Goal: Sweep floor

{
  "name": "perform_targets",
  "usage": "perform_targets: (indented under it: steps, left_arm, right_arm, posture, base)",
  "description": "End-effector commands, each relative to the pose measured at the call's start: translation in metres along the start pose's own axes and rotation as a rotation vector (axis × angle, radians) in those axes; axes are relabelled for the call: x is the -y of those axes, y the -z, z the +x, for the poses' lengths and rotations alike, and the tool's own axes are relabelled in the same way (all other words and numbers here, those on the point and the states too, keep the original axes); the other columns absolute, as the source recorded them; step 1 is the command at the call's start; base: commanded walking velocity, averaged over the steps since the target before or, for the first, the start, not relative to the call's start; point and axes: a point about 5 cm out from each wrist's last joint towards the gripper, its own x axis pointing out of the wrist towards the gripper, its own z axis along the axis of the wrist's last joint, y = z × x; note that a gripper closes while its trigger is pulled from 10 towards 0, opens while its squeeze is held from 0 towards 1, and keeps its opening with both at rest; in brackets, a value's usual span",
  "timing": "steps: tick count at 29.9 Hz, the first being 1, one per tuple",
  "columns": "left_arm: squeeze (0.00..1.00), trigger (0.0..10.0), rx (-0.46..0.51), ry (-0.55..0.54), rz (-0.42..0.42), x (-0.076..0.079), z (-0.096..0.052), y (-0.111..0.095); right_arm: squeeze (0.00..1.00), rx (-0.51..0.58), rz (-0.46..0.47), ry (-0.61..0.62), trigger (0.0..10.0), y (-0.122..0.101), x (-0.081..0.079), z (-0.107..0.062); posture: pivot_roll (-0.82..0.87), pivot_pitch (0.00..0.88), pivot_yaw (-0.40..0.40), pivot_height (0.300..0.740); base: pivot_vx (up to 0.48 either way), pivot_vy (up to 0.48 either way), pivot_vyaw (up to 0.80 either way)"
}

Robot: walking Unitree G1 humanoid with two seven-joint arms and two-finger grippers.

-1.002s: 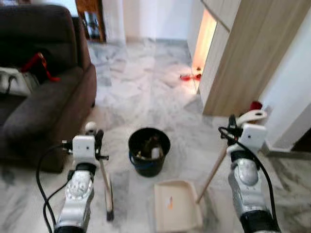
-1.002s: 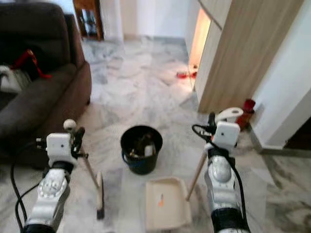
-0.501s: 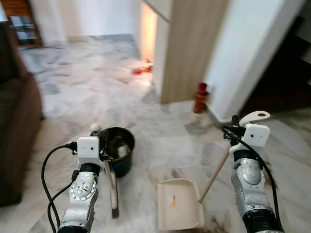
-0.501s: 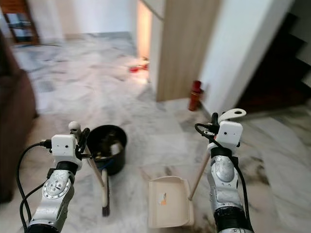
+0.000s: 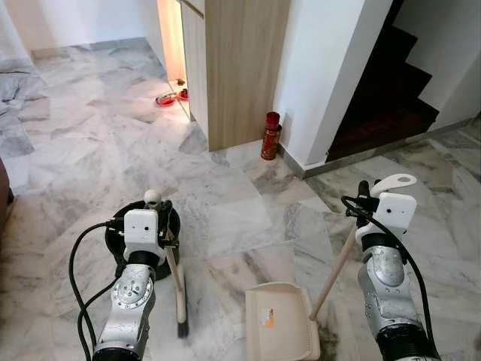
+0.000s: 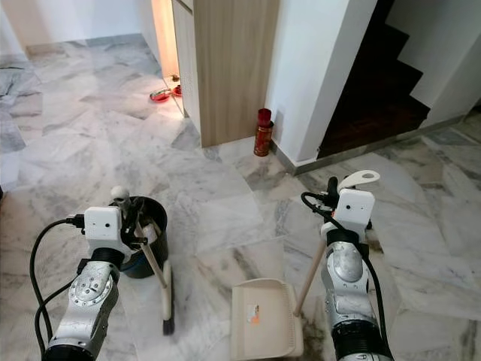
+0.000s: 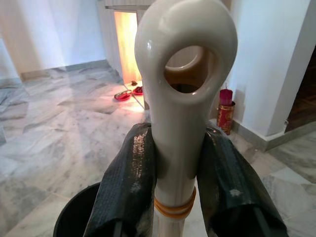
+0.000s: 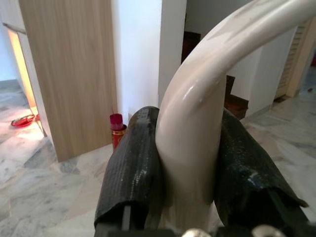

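**Broom in one gripper, dustpan in the other, plenty of marble ahead**

Going left to right in the head view. Lower left, the left gripper (image 7: 175, 173) is clamped on the cream broom (image 5: 175, 282) handle, both black fingers (image 7: 126, 182) pressed against its sides just under the hanging loop. The handle slants down to the bristle head, which touches the floor (image 5: 90, 120) at the bottom of the frame. Right behind that arm sits a black bucket (image 5: 113, 229), round rim partly hidden by the wrist.

Bottom centre, the cream dustpan (image 5: 278, 323) lies flat on the tiles with an orange sticker on it. Its wooden stick runs up and right to the right gripper (image 8: 185, 168), which is squeezed shut around the curved white grip at the top, lower right of the frame.

Room to move: the upper left is wide bare marble. Upper centre there's a wood cabinet (image 5: 240, 68) with a lit gap on its left edge and red slippers (image 5: 169, 98) by it. A red can (image 5: 270, 135) stands at the foot of the white wall (image 5: 323, 75) corner. Upper right, dark stairs (image 5: 387, 98) climb away, with a skirting edge running along the floor.
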Motion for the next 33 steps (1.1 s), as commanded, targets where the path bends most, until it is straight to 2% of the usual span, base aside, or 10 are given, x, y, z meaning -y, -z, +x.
perform_targets:
  steps: [1,12,15,18,27,31,33]
  left_arm:
    - [0.00,10.0,0.027,0.012,0.010,0.001,0.006,-0.007]
    - [0.00,10.0,0.018,-0.013,0.002,-0.006,0.006,-0.005]
    - [0.00,10.0,0.008,-0.021,0.033,-0.010,0.007,-0.003]
    - [0.00,10.0,0.017,-0.034,0.015,-0.012,0.009,-0.005]
    - [0.00,10.0,0.016,-0.025,0.033,-0.009,0.008,-0.003]
    - [0.00,10.0,0.016,-0.025,0.036,-0.008,0.008,-0.002]
    - [0.00,10.0,0.017,-0.031,0.007,-0.008,0.009,-0.002]
  right_arm:
    - [0.00,0.024,-0.005,0.002,10.0,-0.007,0.001,0.005]
    - [0.00,0.023,-0.015,0.004,10.0,-0.008,0.003,0.005]
    - [0.00,0.025,-0.013,0.007,10.0,-0.008,0.002,0.006]
    - [0.00,0.026,-0.013,0.006,10.0,-0.008,0.002,0.006]
    - [0.00,0.024,-0.023,-0.002,10.0,-0.008,0.004,0.006]
    - [0.00,0.026,-0.025,-0.007,10.0,-0.009,0.003,0.007]
    - [0.00,0.027,-0.026,-0.008,10.0,-0.010,0.003,0.007]
  posture:
    - [0.06,0.000,-0.057,0.740]
    - [0.05,0.000,-0.055,0.740]
    - [0.05,0.000,-0.054,0.740]
    - [0.04,0.000,-0.055,0.740]
    - [0.05,0.000,-0.069,0.740]
    - [0.05,0.000,-0.072,0.740]
    - [0.05,0.000,-0.071,0.740]
  base:
    - [0.000,0.000,-0.80]
    - [0.000,0.000,-0.80]
    - [0.000,-0.332,-0.80]
    - [0.000,-0.320,-0.80]
    - [0.000,0.000,-0.80]
    - [0.000,-0.443,-0.80]
    - [0.000,-0.334,-0.80]
